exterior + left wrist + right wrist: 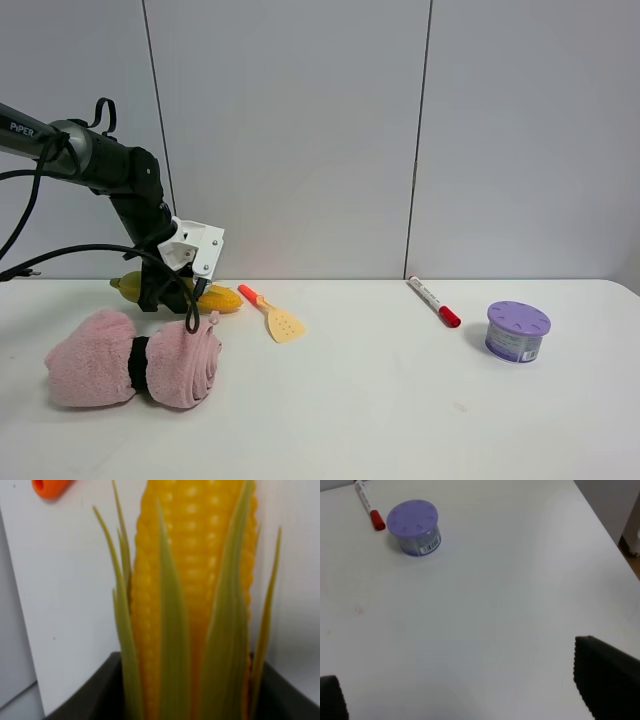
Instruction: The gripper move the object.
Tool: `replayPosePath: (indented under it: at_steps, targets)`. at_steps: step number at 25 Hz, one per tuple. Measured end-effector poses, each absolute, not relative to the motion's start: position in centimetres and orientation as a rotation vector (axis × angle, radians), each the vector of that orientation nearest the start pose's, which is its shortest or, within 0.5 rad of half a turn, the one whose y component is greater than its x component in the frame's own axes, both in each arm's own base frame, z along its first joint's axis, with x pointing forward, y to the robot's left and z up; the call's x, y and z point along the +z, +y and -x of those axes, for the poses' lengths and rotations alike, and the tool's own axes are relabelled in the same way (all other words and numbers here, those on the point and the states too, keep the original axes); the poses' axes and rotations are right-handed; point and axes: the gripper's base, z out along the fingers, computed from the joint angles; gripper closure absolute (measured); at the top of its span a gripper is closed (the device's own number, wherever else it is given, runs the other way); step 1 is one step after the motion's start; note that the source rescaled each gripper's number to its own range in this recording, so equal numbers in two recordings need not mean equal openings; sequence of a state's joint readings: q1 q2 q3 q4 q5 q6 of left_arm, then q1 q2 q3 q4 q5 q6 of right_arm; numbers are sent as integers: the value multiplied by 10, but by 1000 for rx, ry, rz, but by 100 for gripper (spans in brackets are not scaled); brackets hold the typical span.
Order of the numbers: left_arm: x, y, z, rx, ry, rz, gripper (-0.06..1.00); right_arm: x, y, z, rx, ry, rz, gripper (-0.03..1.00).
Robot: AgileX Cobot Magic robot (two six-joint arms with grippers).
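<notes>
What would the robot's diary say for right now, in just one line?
left gripper: at toy corn, grip unclear | toy corn: on table behind pink towel | right gripper: open, empty

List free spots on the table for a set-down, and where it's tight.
Widest bare patch: between the spatula and the marker, running to the front edge. Also free: front strip ahead of the purple tub. Crowded: far left, where corn, left gripper and pink towel bunch together.
</notes>
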State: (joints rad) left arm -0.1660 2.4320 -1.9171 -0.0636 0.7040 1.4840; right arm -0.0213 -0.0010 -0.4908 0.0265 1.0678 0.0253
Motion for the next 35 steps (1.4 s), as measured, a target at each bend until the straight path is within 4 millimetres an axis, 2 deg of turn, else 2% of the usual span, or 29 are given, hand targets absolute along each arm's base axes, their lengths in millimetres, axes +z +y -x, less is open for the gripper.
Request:
replayPosePath:
  at_steps: [2, 5, 7, 11, 14, 17, 19, 22, 25, 27, 29, 31, 33, 35]
  targets:
    - [111, -90, -507, -389, -2457, 2488, 88, 274, 2, 4, 34, 2059, -47, -3]
    - [111, -93, -505, -360, -2486, 2450, 68, 274, 2, 4, 34, 2059, -47, -3]
    - [110, -96, -504, -348, -2492, 2440, 60, 274, 2, 4, 34, 2059, -47, -3]
    - [118, -103, -502, -355, -2473, 2457, 56, 274, 2, 4, 34, 2059, -47, -3]
    - [144, -105, -497, -403, -2441, 2485, 56, 274, 2, 4, 34, 2059, -47, -3]
    - [193, -108, -488, -486, -2479, 2488, 56, 274, 2, 4, 34, 2059, -47, -3]
    - [243, -107, -478, -591, -2571, 2476, 56, 274, 2, 4, 34, 2059, -47, -3]
    - [322, -103, -451, -732, -2837, 2377, 56, 274, 2, 4, 34, 2059, -47, -3]
    - [390, -93, -412, -694, -3261, 2067, 56, 274, 2, 4, 34, 2059, -47, -3]
    - [424, -83, -381, -558, -3536, 1696, 56, 274, 2, 4, 34, 2059, -47, -3]
    - [445, -72, -352, -495, -3673, 1331, 56, 274, 2, 4, 34, 2059, -47, -3]
    - [465, -58, -324, -509, -3775, 983, 56, 274, 2, 4, 34, 2059, -47, -3]
    - [486, -43, -297, -575, -3885, 721, 56, 274, 2, 4, 34, 2059, -47, -3]
    - [503, -29, -271, -609, -3970, 528, 56, 274, 2, 4, 34, 2059, -47, -3]
